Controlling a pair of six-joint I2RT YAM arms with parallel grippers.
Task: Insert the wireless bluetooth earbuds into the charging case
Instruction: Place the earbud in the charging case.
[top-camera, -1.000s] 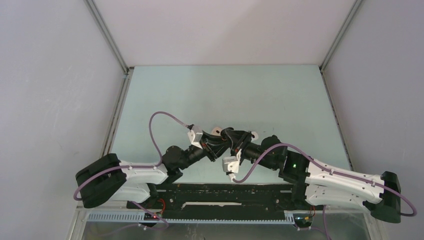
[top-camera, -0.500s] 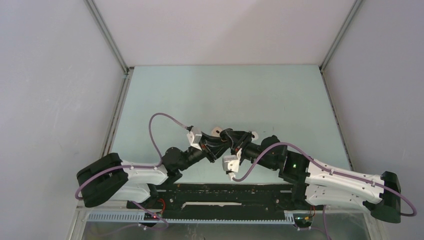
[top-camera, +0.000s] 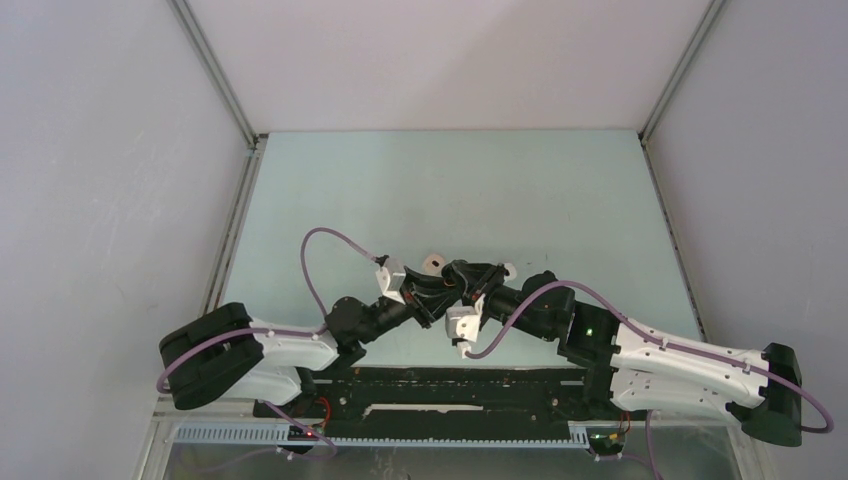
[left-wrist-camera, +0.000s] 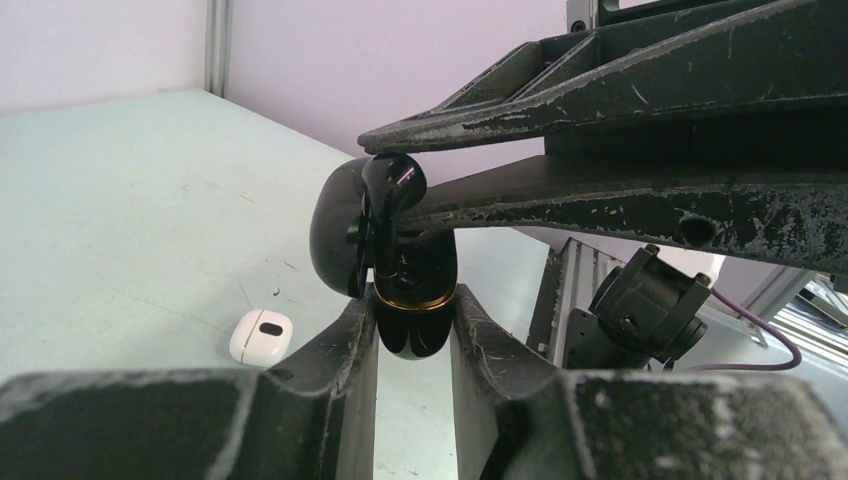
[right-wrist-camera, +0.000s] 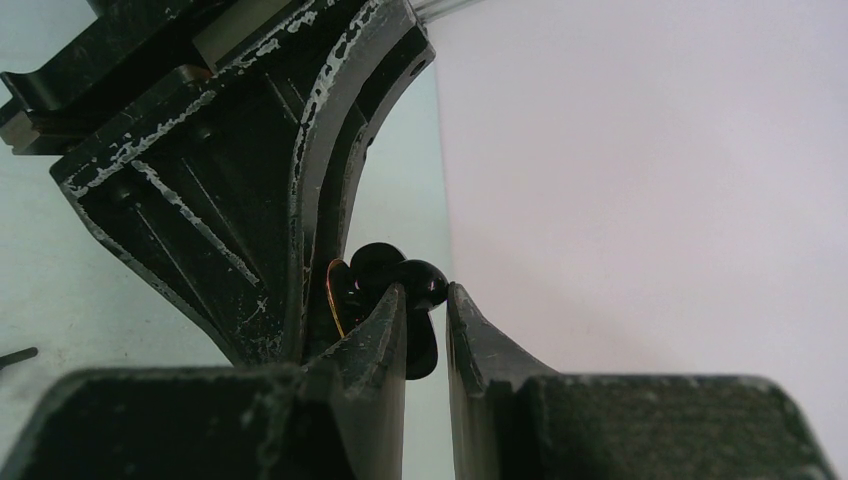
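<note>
Left claw (left-wrist-camera: 412, 305): pressed in on the lower body of a black charging case (left-wrist-camera: 412, 340), one finger on each side, the case upright and lifted clear of the surface (left-wrist-camera: 120, 200). Black charging case: glossy, with a thin gold band (left-wrist-camera: 412, 300) around the body just above the finger pads; domed lid (left-wrist-camera: 338, 235) swung open to the left in the left wrist view. Right claw (right-wrist-camera: 425, 310): nearly closed, pinching a black earbud (right-wrist-camera: 415, 280) between its fingertips, reaching in from the right and meeting the left claw tip to tip above the middle of the near half of the surface, as seen from overhead. Black earbud: small, glossy, held at the open mouth of the case, beside the lid and above the gold band; rounded top in plain sight between the right fingertips in the left wrist view; cannot tell whether fully seated in its socket. White rounded piece (left-wrist-camera: 262, 335): lying on the pale green surface below and to the left of the held case, well apart from both claws, with a dark oval mark on top; cannot tell whether earbud or case.
</note>
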